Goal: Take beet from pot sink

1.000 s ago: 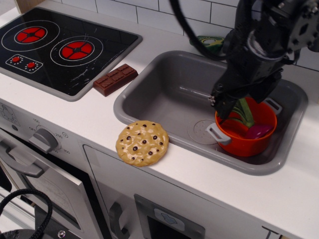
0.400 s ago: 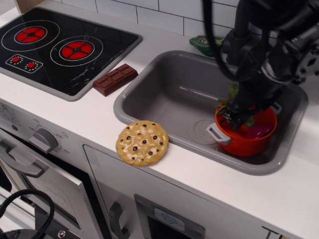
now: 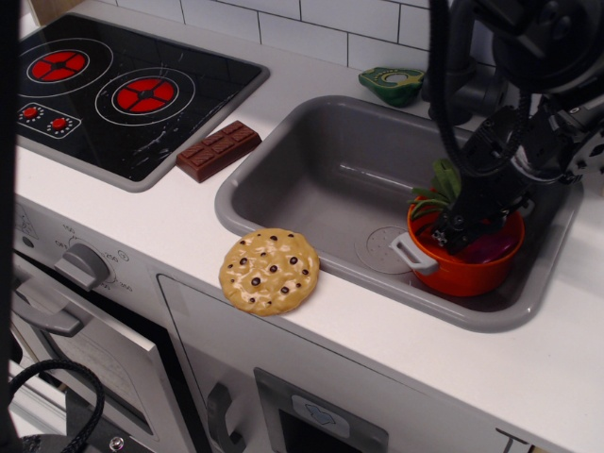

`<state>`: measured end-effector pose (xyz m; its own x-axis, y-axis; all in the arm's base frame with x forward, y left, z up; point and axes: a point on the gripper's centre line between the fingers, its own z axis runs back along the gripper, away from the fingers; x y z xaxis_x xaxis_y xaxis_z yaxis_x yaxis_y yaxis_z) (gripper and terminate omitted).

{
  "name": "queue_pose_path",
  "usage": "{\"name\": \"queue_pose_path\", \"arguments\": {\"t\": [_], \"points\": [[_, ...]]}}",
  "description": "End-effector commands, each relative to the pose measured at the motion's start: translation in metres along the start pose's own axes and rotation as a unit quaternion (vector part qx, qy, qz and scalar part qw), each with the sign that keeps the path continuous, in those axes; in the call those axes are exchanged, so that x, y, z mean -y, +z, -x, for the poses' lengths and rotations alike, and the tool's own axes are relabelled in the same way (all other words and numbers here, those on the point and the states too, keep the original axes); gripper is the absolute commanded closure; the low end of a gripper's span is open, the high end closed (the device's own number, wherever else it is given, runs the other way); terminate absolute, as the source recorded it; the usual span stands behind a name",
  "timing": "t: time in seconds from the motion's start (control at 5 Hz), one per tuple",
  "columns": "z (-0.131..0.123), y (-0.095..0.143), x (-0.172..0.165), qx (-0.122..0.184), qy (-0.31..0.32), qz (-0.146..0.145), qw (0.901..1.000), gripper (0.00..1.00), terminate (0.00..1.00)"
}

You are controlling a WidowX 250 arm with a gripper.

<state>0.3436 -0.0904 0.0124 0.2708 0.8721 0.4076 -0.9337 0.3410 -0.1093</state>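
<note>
The orange-red pot with light-grey handles stands at the right end of the grey sink. The magenta beet lies inside the pot, and its green leaves stick out over the pot's far-left rim. My gripper reaches down into the pot from the upper right, with its dark fingertips just left of the bulb, near where the leaves start. The arm hides much of the pot's inside. I cannot tell how the jaws stand or whether they hold the beet.
A dark green avocado toy lies on the counter behind the sink. A cookie and a chocolate bar lie left of the sink. A black hob is at the far left. The sink's drain circle is bare.
My gripper has moved right and lower, deeper into the pot. The beet's leaves now splay out over the pot's left rim. The pot has stayed put.
</note>
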Motion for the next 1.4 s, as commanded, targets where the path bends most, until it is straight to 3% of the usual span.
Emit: {"name": "queue_pose_path", "arguments": {"t": [0.0,0.2,0.6,0.8,1.2], "points": [[-0.01,0.015,0.008,0.0,0.006,0.023,0.9997,1.0,0.0],[-0.021,0.024,0.009,0.005,0.023,0.022,0.9995,1.0,0.0],[-0.048,0.064,0.011,-0.043,0.038,0.042,0.9975,1.0,0.0],[-0.067,0.077,0.01,-0.048,0.036,0.06,0.9964,1.0,0.0],[-0.114,0.051,-0.001,-0.021,0.049,0.049,0.9974,1.0,0.0]]}}
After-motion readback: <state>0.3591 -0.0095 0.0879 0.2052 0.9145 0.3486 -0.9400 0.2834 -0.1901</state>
